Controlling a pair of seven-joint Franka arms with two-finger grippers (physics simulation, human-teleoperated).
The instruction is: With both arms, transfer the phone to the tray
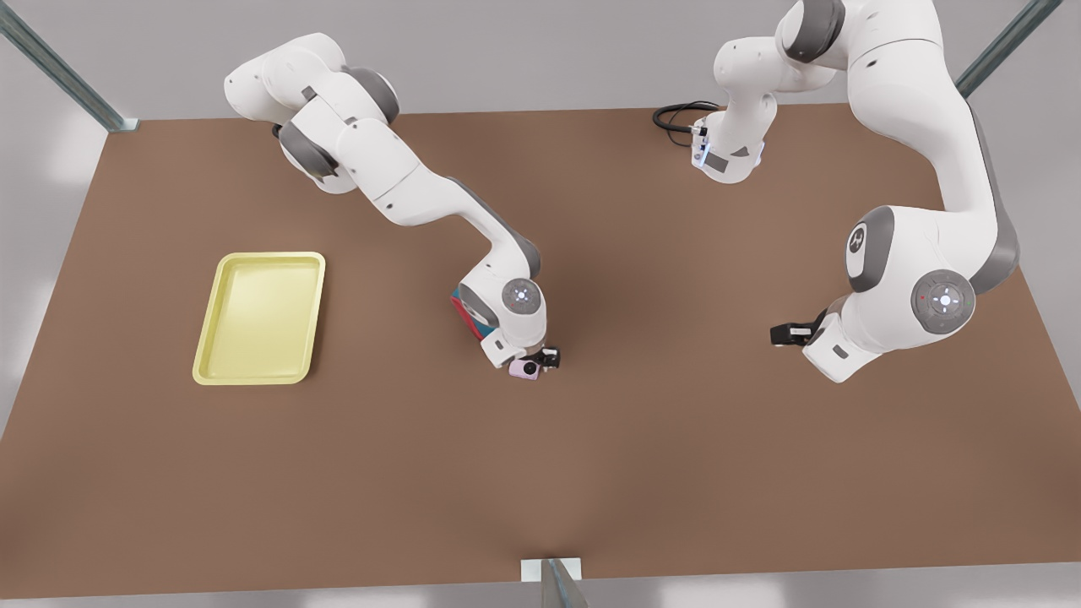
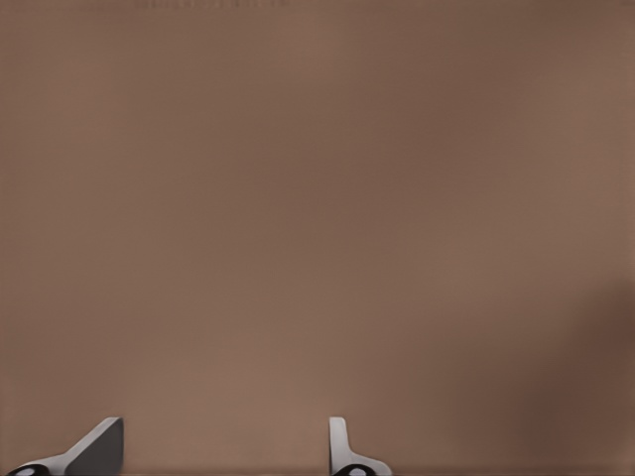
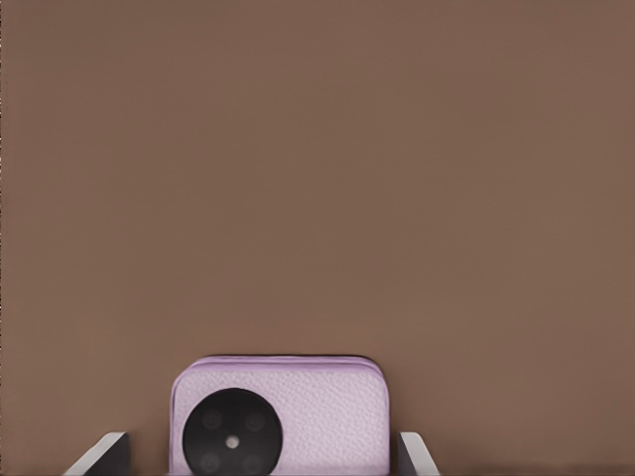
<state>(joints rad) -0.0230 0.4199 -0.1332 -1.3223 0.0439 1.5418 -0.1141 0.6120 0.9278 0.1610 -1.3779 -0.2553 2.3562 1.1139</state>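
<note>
Brown tabletop [image 1: 540, 473] carries the whole scene. At its middle the right gripper [image 1: 540, 361] is down at the pale pink phone [image 1: 525, 369], which lies flat on the table. In the right wrist view the phone [image 3: 283, 416] sits between the two fingertips [image 3: 104, 454], one at each side, with a narrow gap showing on both sides, so the fingers bracket it without clearly pressing on it. A teal-and-red computer mouse [image 1: 466, 314] peeks out just behind that arm's wrist. The pale yellow tray [image 1: 261, 318] lies well apart from the phone, toward the front view's left. The left gripper [image 1: 785, 334] hangs over bare table at the front view's right, waiting; in its own wrist view its fingers [image 2: 99, 448] stand spread apart with nothing between them.
</note>
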